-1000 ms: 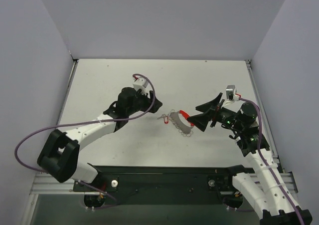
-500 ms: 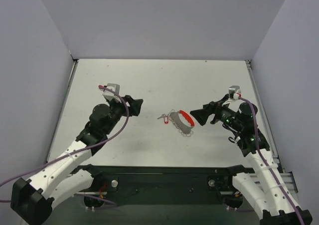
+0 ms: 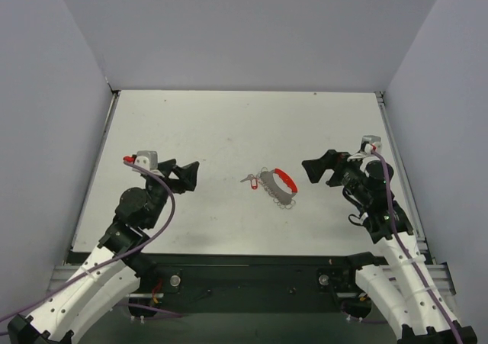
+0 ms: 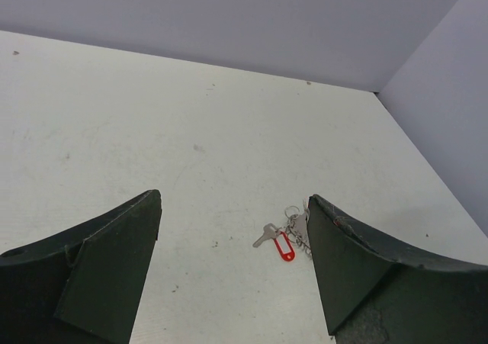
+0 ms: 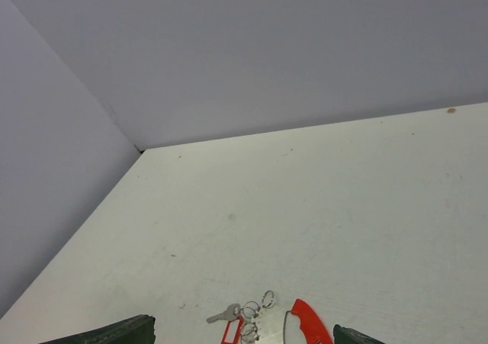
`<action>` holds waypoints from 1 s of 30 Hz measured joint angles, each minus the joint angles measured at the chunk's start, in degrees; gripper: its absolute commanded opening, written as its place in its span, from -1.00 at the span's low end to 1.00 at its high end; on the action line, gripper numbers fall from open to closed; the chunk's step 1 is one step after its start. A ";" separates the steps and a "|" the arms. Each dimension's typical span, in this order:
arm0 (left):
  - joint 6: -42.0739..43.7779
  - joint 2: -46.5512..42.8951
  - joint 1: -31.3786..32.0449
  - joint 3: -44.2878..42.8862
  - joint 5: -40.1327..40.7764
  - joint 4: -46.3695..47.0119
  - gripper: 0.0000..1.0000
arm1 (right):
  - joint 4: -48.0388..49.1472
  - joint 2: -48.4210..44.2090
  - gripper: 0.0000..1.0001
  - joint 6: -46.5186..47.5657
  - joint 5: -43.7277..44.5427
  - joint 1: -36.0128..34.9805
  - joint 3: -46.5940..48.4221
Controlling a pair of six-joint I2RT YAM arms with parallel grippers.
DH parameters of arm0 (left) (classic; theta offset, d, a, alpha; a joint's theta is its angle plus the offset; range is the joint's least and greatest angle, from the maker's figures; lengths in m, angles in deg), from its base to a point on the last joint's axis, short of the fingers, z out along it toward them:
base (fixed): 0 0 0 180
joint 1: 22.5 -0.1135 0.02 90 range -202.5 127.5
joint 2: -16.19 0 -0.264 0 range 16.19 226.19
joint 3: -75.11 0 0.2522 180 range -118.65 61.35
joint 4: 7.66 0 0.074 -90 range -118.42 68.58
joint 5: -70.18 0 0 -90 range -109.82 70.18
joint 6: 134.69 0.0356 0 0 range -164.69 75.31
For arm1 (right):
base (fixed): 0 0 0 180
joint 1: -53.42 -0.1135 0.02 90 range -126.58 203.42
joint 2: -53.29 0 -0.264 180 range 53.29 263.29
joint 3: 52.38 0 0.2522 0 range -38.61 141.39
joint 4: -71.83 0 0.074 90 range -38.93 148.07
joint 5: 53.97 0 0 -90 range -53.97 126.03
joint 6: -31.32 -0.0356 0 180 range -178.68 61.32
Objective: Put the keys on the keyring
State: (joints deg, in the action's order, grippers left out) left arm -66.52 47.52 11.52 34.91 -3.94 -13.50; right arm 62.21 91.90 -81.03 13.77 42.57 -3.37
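Note:
The keyring (image 3: 276,184) lies flat mid-table, a red arc (image 3: 284,179) joined to a grey-silver band with small silver rings. The keys (image 3: 249,181), one with a red tag (image 3: 254,185), lie against its left end. My left gripper (image 3: 190,176) hangs open, well to the left of them and holding nothing. In the left wrist view the key (image 4: 267,235) and tag (image 4: 284,247) show between the fingers (image 4: 114,260), with the keyring partly hidden. My right gripper (image 3: 311,172) is open and empty, just right of the red arc. In the right wrist view the key (image 5: 223,313), rings (image 5: 255,310) and arc (image 5: 309,329) sit at the bottom edge.
Pale walls (image 3: 252,31) close in the white table (image 3: 229,123) at the back and both sides. A black rail (image 3: 252,271) with the arm bases runs along the near edge.
My left arm has pulled back leftward and toward the near edge, away from the keys. The right gripper has drawn back to the right. Keys and keyring stay on the table.

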 measured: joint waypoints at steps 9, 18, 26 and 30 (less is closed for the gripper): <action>0.00 0.57 0.00 1.40 3.26 -0.46 0.76 | -2.67 -1.90 1.00 -1.36 8.70 0.02 -0.02; 0.00 4.59 0.00 1.40 3.43 -0.44 0.76 | -3.17 -2.45 1.00 -1.64 12.39 0.39 -0.04; 0.02 6.88 0.00 1.40 5.03 -0.42 0.76 | -3.19 -1.84 1.00 -1.60 13.05 0.44 -0.52; 0.00 8.20 0.02 1.42 5.92 -0.42 0.76 | -3.23 -1.66 1.00 -1.38 13.68 0.72 -1.16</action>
State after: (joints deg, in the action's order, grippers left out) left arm -66.52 55.72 11.54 36.33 1.99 -13.91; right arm 58.98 90.24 -82.40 27.46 43.29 -4.53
